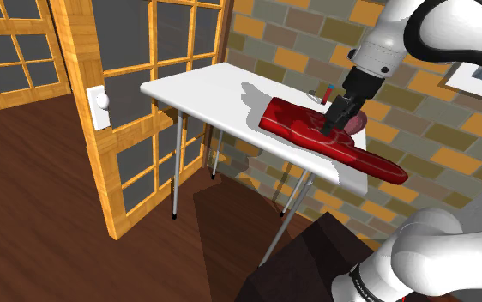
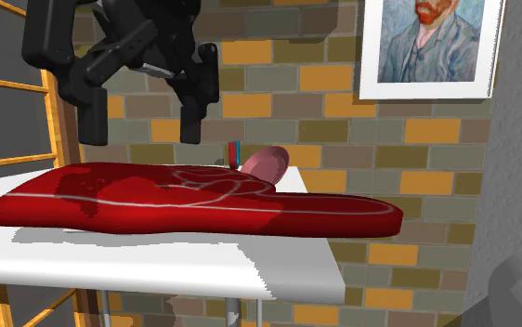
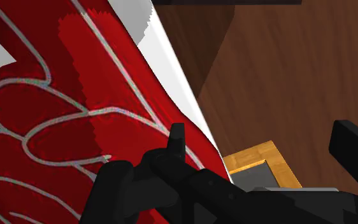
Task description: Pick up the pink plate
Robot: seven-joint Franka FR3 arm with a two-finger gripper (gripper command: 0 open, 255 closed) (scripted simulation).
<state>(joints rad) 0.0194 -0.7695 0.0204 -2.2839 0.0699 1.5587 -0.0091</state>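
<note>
The pink plate [image 2: 264, 164] leans tilted near the brick wall at the back of the white table [image 2: 157, 255], partly hidden behind a big red foam hand [image 2: 185, 206]. In the shoulder view the pink plate [image 1: 356, 121] peeks out just beyond the gripper [image 1: 334, 118]. My black gripper [image 2: 142, 130] hangs open above the red foam hand, left of the plate in the second exterior view and apart from it. In the wrist view the gripper [image 3: 267, 143] has its fingers spread over the red foam hand [image 3: 57, 127] and the table's edge [image 3: 171, 57], nothing between them.
The red foam hand [image 1: 329, 141] covers much of the table [image 1: 205, 90] and overhangs its end. A small red-and-blue item [image 2: 232, 151] stands by the brick wall [image 2: 343, 139]. A wooden glazed door [image 1: 145, 51] stands at the shoulder view's left; a portrait [image 2: 433, 42] hangs on the wall.
</note>
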